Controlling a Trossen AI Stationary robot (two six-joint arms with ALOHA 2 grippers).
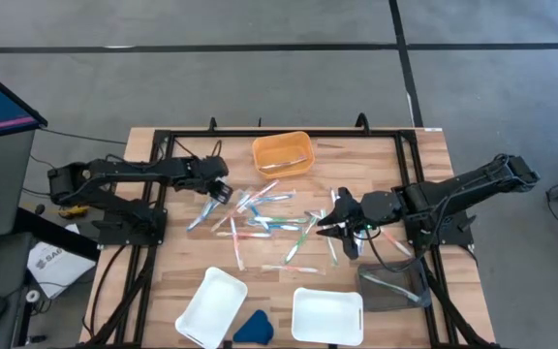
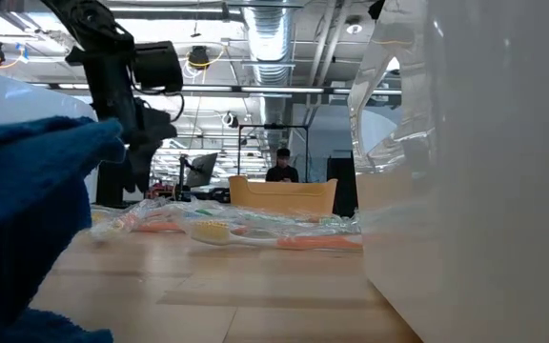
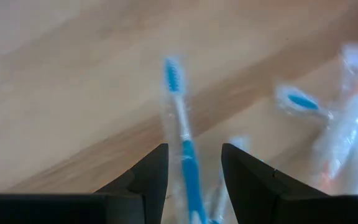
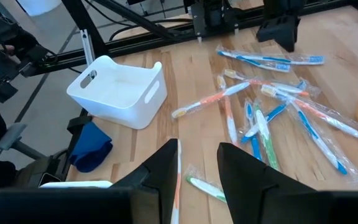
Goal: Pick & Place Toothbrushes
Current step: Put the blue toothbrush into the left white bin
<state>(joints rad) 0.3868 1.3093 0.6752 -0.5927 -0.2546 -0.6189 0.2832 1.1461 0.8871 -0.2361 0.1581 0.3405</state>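
Blue toothbrush (image 3: 182,134) is lying lengthwise right between my open left gripper (image 3: 194,165) fingers, near the table's left edge; right gripper (image 1: 342,229) is waiting open mid-table.

Whole desk (image 1: 163,281) seen straight down from overhead. Low view set at desk level, close behind blue cloth (image 2: 27,219), facing across toothbrush pile (image 2: 255,229) into room. Left wrist view held close over pile's edge; right wrist view looks across pile from farther back. Pile shared by all four views.
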